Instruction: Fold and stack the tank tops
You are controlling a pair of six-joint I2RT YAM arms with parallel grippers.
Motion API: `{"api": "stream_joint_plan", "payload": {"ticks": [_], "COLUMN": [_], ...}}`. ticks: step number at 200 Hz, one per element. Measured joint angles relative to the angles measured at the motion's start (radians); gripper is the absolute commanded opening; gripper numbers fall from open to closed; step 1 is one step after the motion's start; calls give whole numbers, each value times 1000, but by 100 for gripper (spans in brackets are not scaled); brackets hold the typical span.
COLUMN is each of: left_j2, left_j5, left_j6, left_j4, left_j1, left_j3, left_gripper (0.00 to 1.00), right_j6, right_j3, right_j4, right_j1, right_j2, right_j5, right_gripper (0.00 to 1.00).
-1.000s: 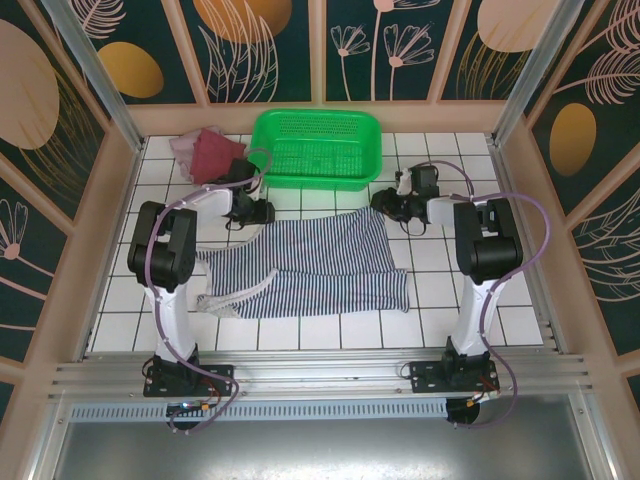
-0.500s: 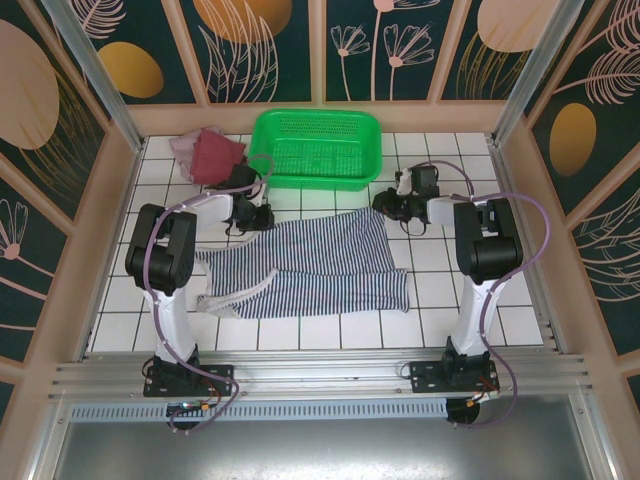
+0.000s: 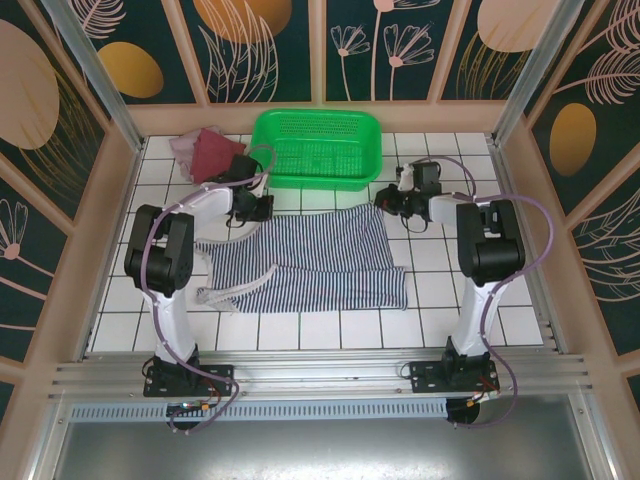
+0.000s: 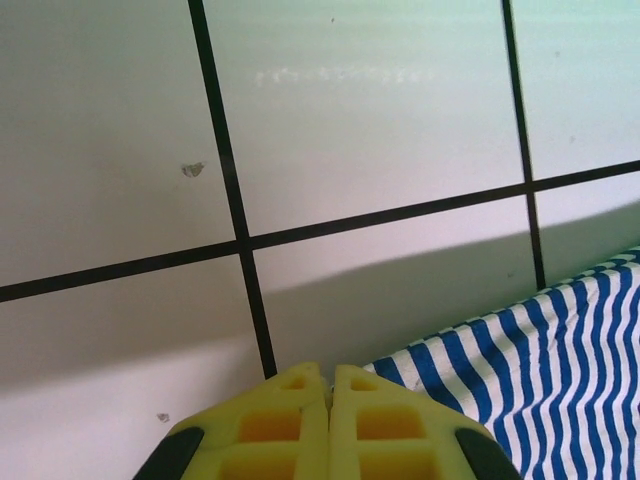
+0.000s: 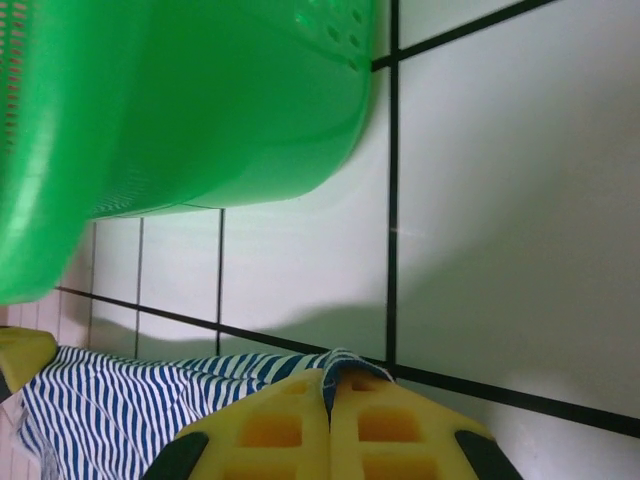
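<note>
Since earlier frame: both jaws clenched, cloth corners raised slightly. Now left tool [image 3: 262,207], right tool [image 3: 385,203] pinch far corners of striped tank top [image 3: 320,260]. Lift evenly, edge taut.

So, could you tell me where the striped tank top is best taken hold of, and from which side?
By its two far corners, near the green basket, one claw each, from above. The striped top lies flat on the tiles, so only its edges can be pinched, and those corners lie free. The left claw and right claw are shut there.
</note>
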Motion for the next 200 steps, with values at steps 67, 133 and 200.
{"api": "stream_joint_plan", "payload": {"ticks": [67,133,200], "left_j2": [-161,-379,-495], "left_j5": [1,83,137], "left_j6": [2,-60,-137], "left_j4": [10,29,50], "left_j1": [0,-10,-71], "left_j3": [-113,-377,-542], "left_gripper": [2,5,7], "right_j6": [-23,-47,-47], "right_j3": [-119,-325,-480], "right_j4": [-7,-87,-164], "right_j1": [-6,-7,-9], "right_j2": [-211,-365,-546], "right_j5": [-39,-57,-32], "right_gripper": [4,4,6]}}
